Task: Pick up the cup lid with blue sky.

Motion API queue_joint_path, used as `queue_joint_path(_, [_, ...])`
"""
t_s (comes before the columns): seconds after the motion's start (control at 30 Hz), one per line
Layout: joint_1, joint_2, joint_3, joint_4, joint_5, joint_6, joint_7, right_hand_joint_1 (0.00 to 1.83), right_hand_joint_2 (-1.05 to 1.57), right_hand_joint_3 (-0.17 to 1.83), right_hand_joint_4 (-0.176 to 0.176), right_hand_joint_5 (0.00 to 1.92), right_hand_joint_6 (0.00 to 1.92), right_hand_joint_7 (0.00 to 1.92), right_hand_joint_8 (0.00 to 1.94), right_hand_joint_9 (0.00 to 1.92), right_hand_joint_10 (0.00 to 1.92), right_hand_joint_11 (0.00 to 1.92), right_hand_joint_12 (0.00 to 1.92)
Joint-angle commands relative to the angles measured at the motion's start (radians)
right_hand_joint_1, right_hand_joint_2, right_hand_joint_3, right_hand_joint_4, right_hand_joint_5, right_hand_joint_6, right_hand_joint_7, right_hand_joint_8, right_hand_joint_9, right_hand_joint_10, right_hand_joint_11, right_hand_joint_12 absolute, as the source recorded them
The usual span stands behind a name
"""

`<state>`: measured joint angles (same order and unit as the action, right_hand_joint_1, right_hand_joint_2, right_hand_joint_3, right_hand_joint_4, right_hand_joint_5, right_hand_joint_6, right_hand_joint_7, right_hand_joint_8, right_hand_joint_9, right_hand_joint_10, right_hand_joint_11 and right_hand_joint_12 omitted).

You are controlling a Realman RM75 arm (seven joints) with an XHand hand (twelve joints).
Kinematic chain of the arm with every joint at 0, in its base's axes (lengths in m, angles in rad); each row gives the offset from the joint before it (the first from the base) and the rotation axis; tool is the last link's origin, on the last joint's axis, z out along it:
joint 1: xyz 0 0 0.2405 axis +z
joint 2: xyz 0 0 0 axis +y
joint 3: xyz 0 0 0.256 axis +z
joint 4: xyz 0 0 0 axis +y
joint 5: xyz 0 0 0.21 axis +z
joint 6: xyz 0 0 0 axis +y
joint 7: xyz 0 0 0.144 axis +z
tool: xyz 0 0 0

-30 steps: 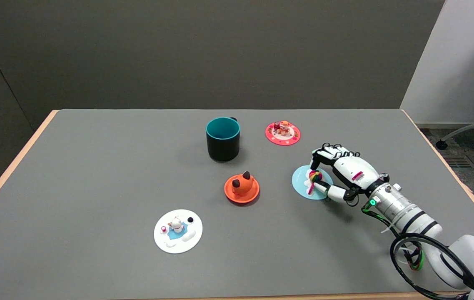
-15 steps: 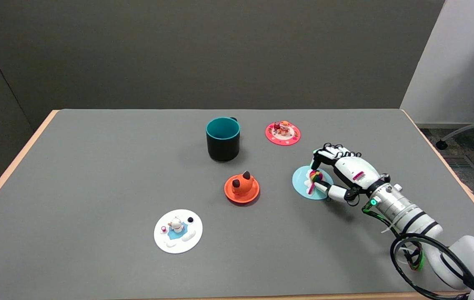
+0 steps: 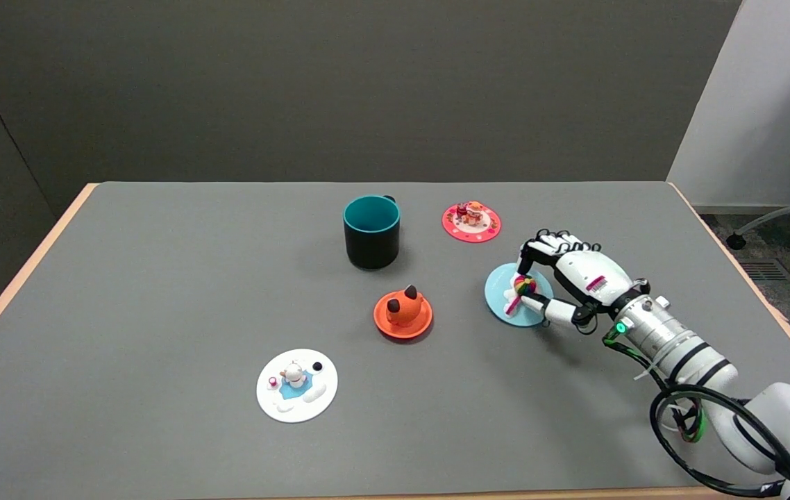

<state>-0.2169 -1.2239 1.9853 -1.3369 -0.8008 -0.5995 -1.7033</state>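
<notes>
The right hand (image 3: 565,281) had its fingers pinched around the rainbow knob on the sky-blue lid (image 3: 509,297), which was tilted at the right of the gray table (image 3: 159,278), right of the orange lid (image 3: 402,314).

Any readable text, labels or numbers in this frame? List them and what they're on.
None readable.
Sticker on the back of the right hand: red mark and a barcode-like patch, too small to read.
Blue lid, pink lid, white lid, orange lid, cup: no lettering visible.
</notes>
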Motion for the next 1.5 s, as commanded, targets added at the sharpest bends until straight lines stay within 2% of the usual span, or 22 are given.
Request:
queue_joint_path(0.03, [0.034, 0.012, -0.037, -0.199, -0.231, 0.056, 0.183, 0.77, 1.37, 0.25, -0.056, 0.36, 1.88, 0.13, 0.86, 0.19, 0.99, 0.03, 1.33])
queue_joint_path(0.17, [0.054, 0.019, -0.065, -0.238, -0.331, 0.057, 0.255, 0.77, 1.36, 0.26, -0.04, 0.38, 1.87, 0.14, 0.88, 0.21, 1.01, 0.04, 1.35])
queue_joint_path(0.2, [0.058, 0.019, -0.07, -0.245, -0.354, 0.056, 0.271, 0.78, 1.33, 0.27, -0.024, 0.41, 1.84, 0.13, 0.89, 0.2, 1.03, 0.06, 1.38])
queue_joint_path(0.23, [0.064, 0.019, -0.073, -0.253, -0.379, 0.055, 0.291, 0.78, 1.33, 0.24, 0.014, 0.45, 1.79, 0.11, 0.96, 0.16, 1.12, 0.03, 1.49])
queue_joint_path(0.4, [0.107, 0.02, -0.082, -0.299, -0.505, 0.029, 0.404, 0.78, 1.32, 0.23, 0.017, 0.45, 1.78, 0.13, 0.98, 0.19, 1.14, 0.05, 1.5])
queue_joint_path(0.53, [0.178, 0.009, -0.072, -0.319, -0.656, -0.039, 0.599, 0.79, 1.32, 0.23, 0.019, 0.46, 1.77, 0.15, 1.0, 0.21, 1.15, 0.07, 1.5])
queue_joint_path(0.67, [0.245, -0.025, -0.057, -0.35, -0.742, -0.105, 0.618, 0.79, 1.32, 0.24, 0.018, 0.46, 1.77, 0.17, 1.02, 0.22, 1.16, 0.06, 1.51])
queue_joint_path(0.7, [0.253, -0.03, -0.056, -0.354, -0.742, -0.102, 0.62, 0.83, 1.33, 0.22, 0.004, 0.47, 1.78, 0.2, 1.19, 0.22, 1.16, 0.06, 1.52])
queue_joint_path(0.73, [0.263, -0.033, -0.056, -0.358, -0.743, -0.104, 0.621, 0.98, 1.4, 0.15, -0.048, 0.51, 1.82, 0.3, 1.85, 0.23, 1.16, 0.06, 1.55])
queue_joint_path(0.83, [0.3, -0.034, -0.067, -0.371, -0.754, -0.112, 0.627, 0.98, 1.39, 0.15, -0.043, 0.51, 1.82, 0.31, 1.83, 0.23, 1.16, 0.06, 1.55])
queue_joint_path(0.9, [0.322, -0.034, -0.079, -0.378, -0.763, -0.112, 0.645, 1.01, 1.43, 0.01, -0.028, 0.53, 1.79, 0.36, 1.78, 0.29, 1.09, 0.13, 1.41])
queue_joint_path(0.93, [0.34, -0.036, -0.087, -0.379, -0.773, -0.112, 0.66, 1.0, 1.39, 0.1, -0.022, 0.52, 1.81, 0.36, 1.78, 0.28, 1.16, 0.1, 1.5])
queue_joint_path(1.0, [0.368, -0.04, -0.102, -0.38, -0.795, -0.112, 0.685, 1.0, 1.4, 0.08, -0.018, 0.52, 1.8, 0.37, 1.77, 0.28, 1.17, 0.12, 1.49])
queue_joint_path(1.03, [0.384, -0.041, -0.115, -0.38, -0.808, -0.114, 0.706, 1.0, 1.37, 0.15, -0.017, 0.52, 1.8, 0.37, 1.77, 0.25, 1.25, 0.09, 1.58])
queue_joint_path(1.07, [0.395, -0.041, -0.123, -0.38, -0.818, -0.114, 0.719, 1.0, 1.37, 0.14, -0.016, 0.52, 1.8, 0.38, 1.76, 0.26, 1.24, 0.09, 1.57])
queue_joint_path(1.1, [0.407, -0.039, -0.134, -0.38, -0.831, -0.116, 0.737, 1.01, 1.42, 0.03, -0.013, 0.52, 1.8, 0.38, 1.75, 0.32, 1.12, 0.15, 1.43])
queue_joint_path(1.17, [0.431, -0.037, -0.15, -0.377, -0.859, -0.122, 0.775, 1.01, 1.42, 0.03, -0.01, 0.52, 1.8, 0.39, 1.74, 0.32, 1.13, 0.16, 1.44])
queue_joint_path(1.2, [0.439, -0.037, -0.157, -0.373, -0.872, -0.124, 0.791, 1.01, 1.41, 0.04, -0.007, 0.53, 1.79, 0.4, 1.73, 0.32, 1.13, 0.16, 1.45])
queue_joint_path(1.27, [0.458, -0.037, -0.17, -0.367, -0.894, -0.124, 0.815, 1.01, 1.36, 0.15, -0.006, 0.52, 1.79, 0.4, 1.73, 0.27, 1.27, 0.1, 1.6])
queue_joint_path(1.33, [0.477, -0.038, -0.179, -0.362, -0.91, -0.124, 0.829, 1.01, 1.35, 0.16, -0.006, 0.52, 1.79, 0.41, 1.73, 0.28, 1.26, 0.1, 1.61])
queue_joint_path(1.37, [0.483, -0.037, -0.184, -0.36, -0.913, -0.124, 0.835, 1.02, 1.39, 0.06, -0.006, 0.53, 1.78, 0.41, 1.72, 0.32, 1.16, 0.15, 1.48])
queue_joint_path(1.5, [0.526, -0.03, -0.203, -0.351, -0.931, -0.128, 0.861, 1.02, 1.41, 0.02, -0.008, 0.53, 1.78, 0.43, 1.7, 0.35, 1.16, 0.17, 1.45])
